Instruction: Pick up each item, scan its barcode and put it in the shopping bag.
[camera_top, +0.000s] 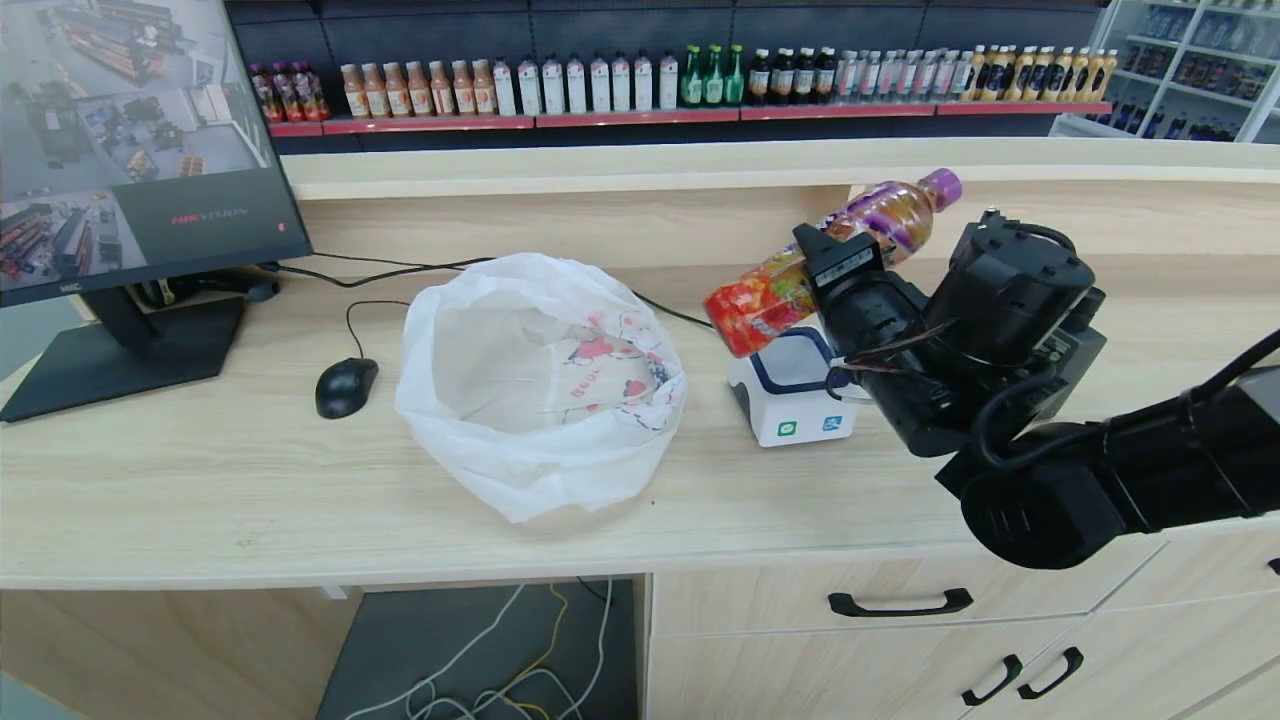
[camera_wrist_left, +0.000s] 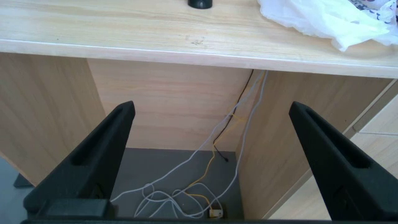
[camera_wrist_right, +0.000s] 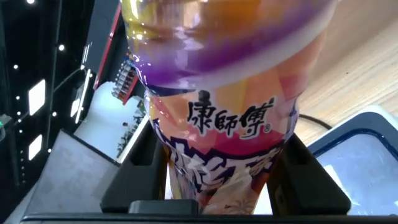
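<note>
1. The left gripper (camera_wrist_left: 210, 124) sits low, in front of the counter (camera_top: 250, 490) and a little higher than its near edge. Its two fingers are spread wide apart with nothing between them. Loose cables (camera_wrist_left: 205, 180) lie in the open bay beyond it.
2. On the counter, the white shopping bag (camera_top: 520, 470) stands open near the middle, with a black mouse (camera_top: 346, 386) just to its left.
3. Right of the bag stands a small white scanner (camera_top: 790, 400).
4. The right gripper (camera_top: 835, 262) is clamped around the middle of the bottle (camera_top: 885, 215). The bottle is tilted, purple cap up to the far right and base down to the left, and it appears to hang clear above the scanner.
5. A monitor (camera_top: 130, 140) stands at the far left.
6. Beyond the counter, shelves of drinks (camera_top: 680, 80) line the back wall.
</note>
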